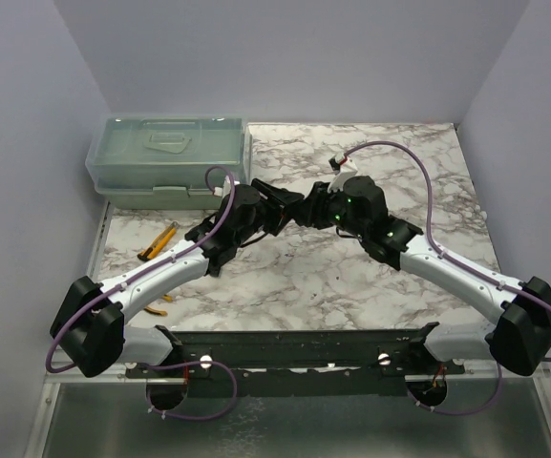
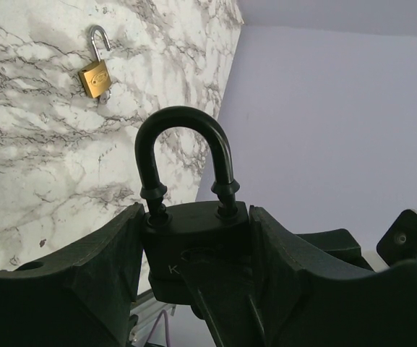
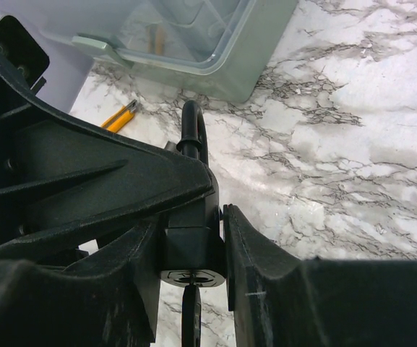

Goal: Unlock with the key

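Left gripper point(image 2: 197, 249) clamps black metal padlock point(image 2: 194, 231) by its body, keyway point(image 3: 191, 277) turned to right gripper point(image 3: 191, 271) for access. Tiny black-headed key point(image 3: 191, 318) sits in keyway; right fingers point(image 3: 251, 278) narrow either side, grip unclear.

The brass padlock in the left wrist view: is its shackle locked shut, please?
No, the brass padlock lies with its shackle swung open.
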You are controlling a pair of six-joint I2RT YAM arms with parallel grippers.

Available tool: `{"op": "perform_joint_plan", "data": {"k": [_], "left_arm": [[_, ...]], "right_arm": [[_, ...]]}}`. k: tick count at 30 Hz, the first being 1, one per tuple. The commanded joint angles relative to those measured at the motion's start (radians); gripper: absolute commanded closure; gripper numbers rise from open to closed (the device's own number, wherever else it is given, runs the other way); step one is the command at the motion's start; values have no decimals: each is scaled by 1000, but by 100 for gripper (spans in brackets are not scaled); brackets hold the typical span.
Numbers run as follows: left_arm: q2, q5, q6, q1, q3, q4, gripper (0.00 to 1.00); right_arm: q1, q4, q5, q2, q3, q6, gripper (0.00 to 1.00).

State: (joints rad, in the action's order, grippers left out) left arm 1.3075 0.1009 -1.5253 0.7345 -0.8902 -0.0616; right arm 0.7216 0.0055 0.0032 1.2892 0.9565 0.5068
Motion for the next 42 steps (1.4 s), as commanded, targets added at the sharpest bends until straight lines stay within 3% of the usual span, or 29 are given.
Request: {"op": "perform_joint_plan", "data": {"k": [1,3,5,6,8,9,12,18,26,34,42], "left_arm": [[-14,-18,-12,0,-31,-103,100],[-14,-24,5,0,-30,-103,93],[-22,-31,28,2,-25,-103,78],[-29,-32,37,2,-19,-103,69],[-50,-30,56,0,0,-101,37],[-61,-24,62,0,10,-99,26],[-94,-14,90,-6,32,-77,10],[-181,19,177,-15,82,-93,9],[-285,29,268,-18,196,-260,13],[-252,-45,272,-20,203,-361,19],[-233,-50,247,-20,208,-369,30]], "right_arm": [[4,36,29,-6,4,2,93],[3,46,12,-15,-3,-7,99],[4,54,3,-28,-7,-15,100],[4,58,-19,-34,-8,-22,100],[4,58,-34,-50,-10,-30,100],[4,55,-37,-59,-11,-31,100],[4,41,-24,-90,-13,-24,100],[4,13,-33,-146,-18,-5,100],[3,21,-147,-217,-36,32,100],[4,56,-273,-242,-39,39,100],[4,93,-302,-260,-56,45,100]]}}
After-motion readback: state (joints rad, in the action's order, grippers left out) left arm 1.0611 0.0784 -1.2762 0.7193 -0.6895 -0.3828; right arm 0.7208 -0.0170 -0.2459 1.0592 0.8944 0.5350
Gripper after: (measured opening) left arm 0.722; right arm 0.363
